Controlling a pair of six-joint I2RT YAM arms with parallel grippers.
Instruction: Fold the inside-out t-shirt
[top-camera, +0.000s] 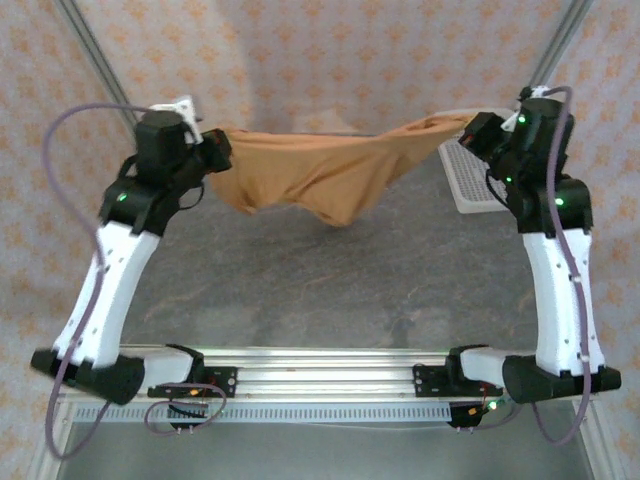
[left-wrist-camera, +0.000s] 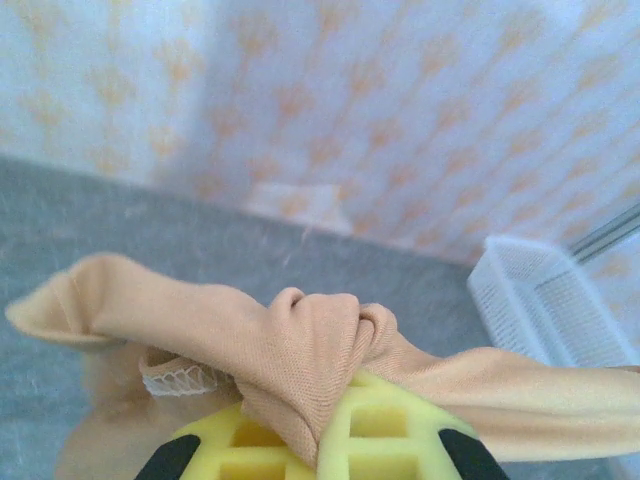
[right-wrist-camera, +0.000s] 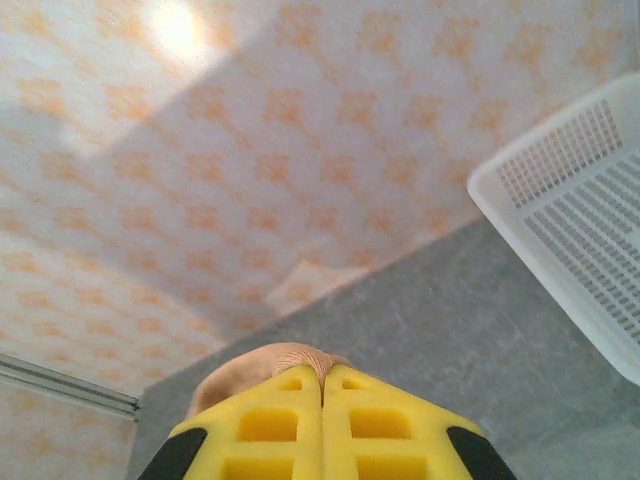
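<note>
Left fingers (left-wrist-camera: 385, 435) clamp a bunched corner of the t-shirt (top-camera: 320, 175), while right fingers (right-wrist-camera: 270, 430) press shut on what looks like a thin pinch of its far end. This stretches it aloft between the arms, likely to spread it before folding. Its sagging middle hangs above open bench (top-camera: 330, 290), with a basket (top-camera: 470, 180) near the right arm.

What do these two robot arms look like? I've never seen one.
The left arm and right arm match: white shells, black joints and bases, green lights, a purplish-grey cable looping alongside. The left gripper and right gripper have bright yellow fingers with square cut-outs and black side patches.
</note>
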